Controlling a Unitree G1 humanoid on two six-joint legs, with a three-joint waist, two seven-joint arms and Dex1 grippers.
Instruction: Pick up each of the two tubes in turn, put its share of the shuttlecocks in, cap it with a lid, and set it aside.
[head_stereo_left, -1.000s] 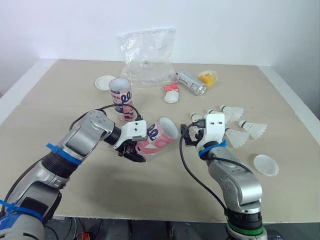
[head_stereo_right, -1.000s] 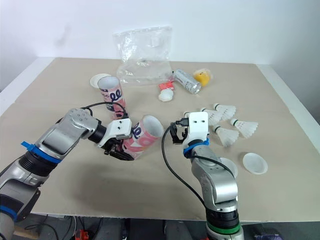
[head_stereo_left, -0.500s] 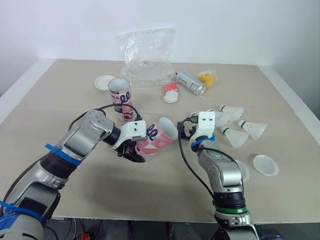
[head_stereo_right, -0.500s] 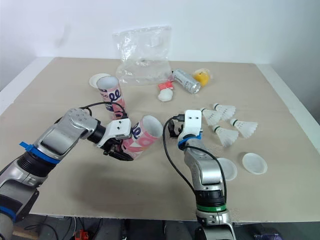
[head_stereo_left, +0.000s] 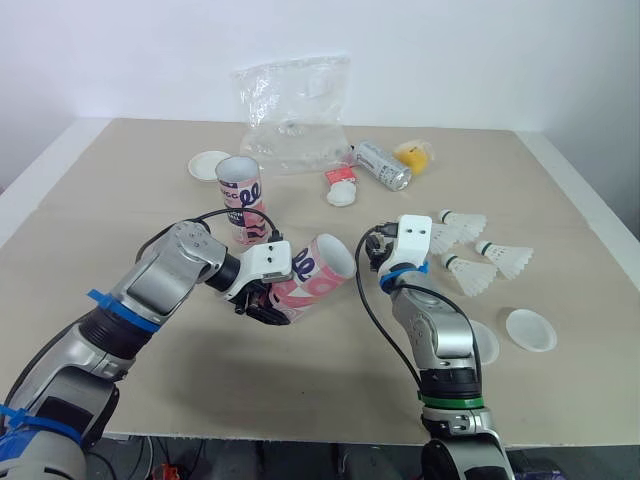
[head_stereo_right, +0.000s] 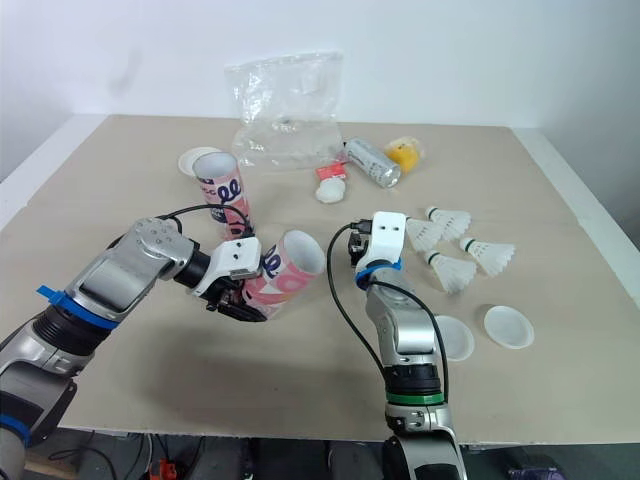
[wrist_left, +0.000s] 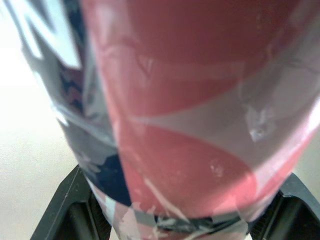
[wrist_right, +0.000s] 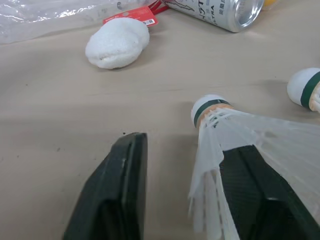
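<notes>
My left gripper (head_stereo_left: 262, 300) is shut on a pink patterned tube (head_stereo_left: 318, 270), held tilted above the table with its open mouth toward the right arm; the tube's wall (wrist_left: 200, 100) sits between the two fingers (wrist_left: 70, 205). A second pink tube (head_stereo_left: 240, 195) stands upright behind it. Several white shuttlecocks (head_stereo_left: 470, 275) lie at the right. My right gripper (head_stereo_left: 372, 252) is low over the table beside them. Its fingers (wrist_right: 117, 190) stand apart, and one shuttlecock (wrist_right: 215, 150) lies between them against one finger, with a gap to the other.
White lids lie at the right (head_stereo_left: 530, 328), partly behind my right arm (head_stereo_left: 487, 342), and at the back left (head_stereo_left: 210, 163). At the back are a clear plastic bag (head_stereo_left: 295, 115), a tipped can (head_stereo_left: 383, 165), a yellow object (head_stereo_left: 415, 155) and a white soft ball (wrist_right: 117, 42).
My right arm has swung inward and forward, which brings its gripper to the nearest shuttlecock and uncovers a lid beside it. The left arm and its tube have stayed put.
</notes>
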